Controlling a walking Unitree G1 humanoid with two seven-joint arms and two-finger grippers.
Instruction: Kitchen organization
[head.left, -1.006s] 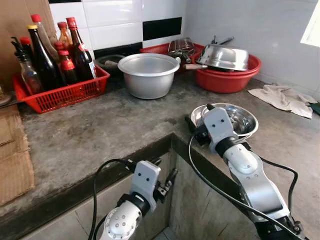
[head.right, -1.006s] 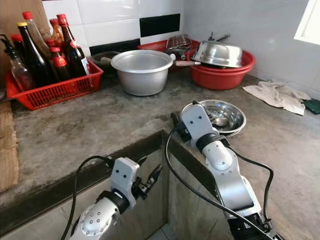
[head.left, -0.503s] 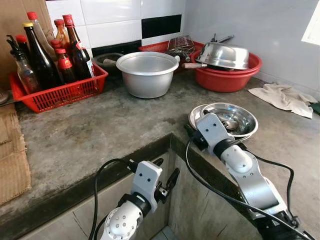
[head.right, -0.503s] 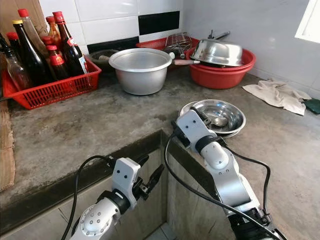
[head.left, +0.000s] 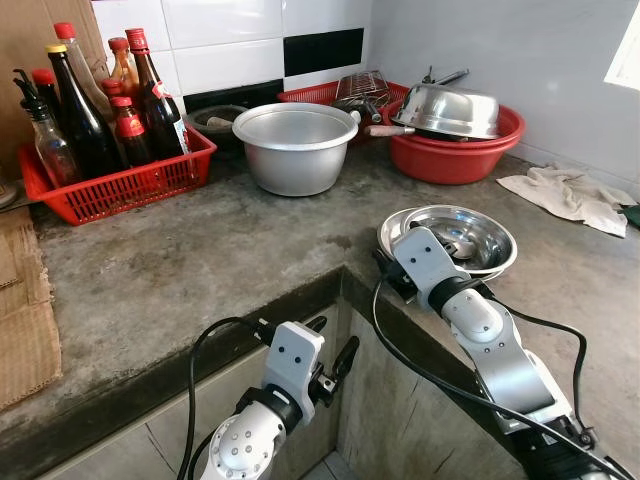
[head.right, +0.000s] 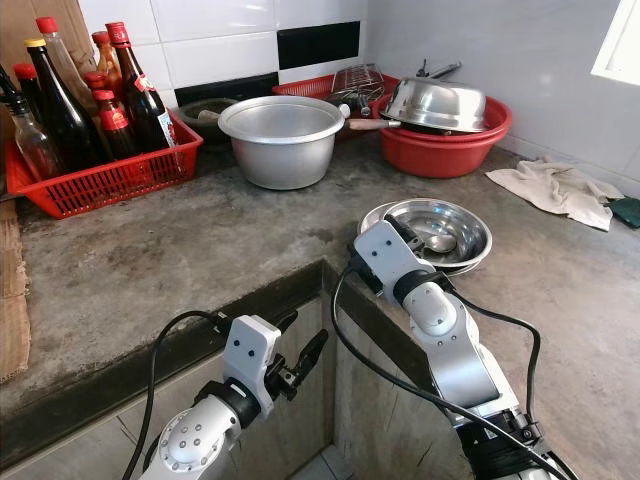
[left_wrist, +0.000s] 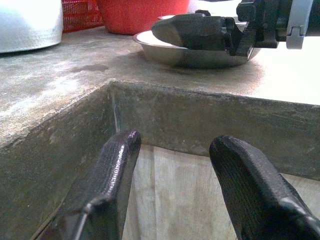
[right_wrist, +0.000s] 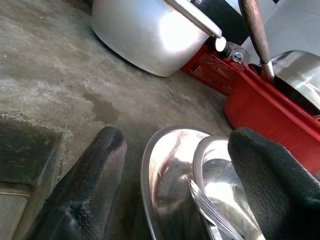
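Observation:
A shiny steel bowl (head.left: 465, 238) with a spoon (head.right: 437, 241) in it rests on a steel plate (right_wrist: 165, 170) near the concrete counter's inner corner. My right gripper (right_wrist: 176, 144) is open at the plate's near rim, one finger (right_wrist: 95, 165) over the counter and the other (right_wrist: 260, 165) over the bowl. The right wrist (head.left: 425, 262) hides the fingers in the eye views. My left gripper (head.left: 332, 340) is open with nothing between its fingers, held low in front of the counter's edge (left_wrist: 165, 95), below the top.
A large aluminium pot (head.left: 296, 148) stands at the back middle. A red basket of sauce bottles (head.left: 110, 175) is back left. A red basin holding an upturned steel bowl (head.left: 450, 140) is back right. A cloth (head.left: 565, 195) lies at the right, cardboard (head.left: 30, 320) at the left.
My right wrist has sunk a little and drawn back toward the bowl's near rim. The left arm has barely moved. The camera shifted slightly.

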